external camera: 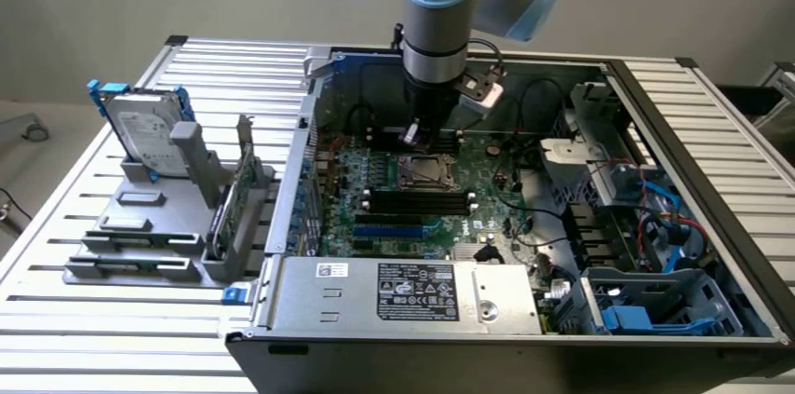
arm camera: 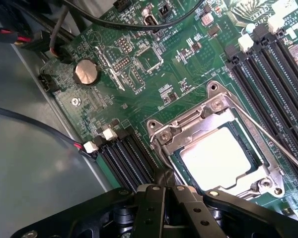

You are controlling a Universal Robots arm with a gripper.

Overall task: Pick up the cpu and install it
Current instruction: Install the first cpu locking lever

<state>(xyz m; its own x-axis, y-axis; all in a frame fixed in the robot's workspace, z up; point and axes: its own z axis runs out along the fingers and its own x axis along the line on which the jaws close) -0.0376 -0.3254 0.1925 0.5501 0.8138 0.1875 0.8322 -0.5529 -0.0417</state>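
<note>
**With the cpu seated, the claw sits closed above the socket**

While the cpu [arm camera: 216, 157] lies flat inside the metal-framed socket [arm camera: 164, 135], its pale silver top faces up and nothing grips it. Just beside the socket's edge hangs the claw [arm camera: 164, 191], its black fingers [arm camera: 150, 208] pressed together and holding nothing. Black memory slots [arm camera: 129, 161] run alongside the socket on the green motherboard [arm camera: 179, 74], and a round coin battery [arm camera: 86, 72] sits farther off. Seen from the exterior view, the robot arm [external camera: 437, 12] reaches down into the open computer case [external camera: 695, 152], which rests on a slatted metal tabletop [external camera: 74, 217]. A hard drive [external camera: 147, 133] stands upright in a grey rack at the exterior view's left.
</note>
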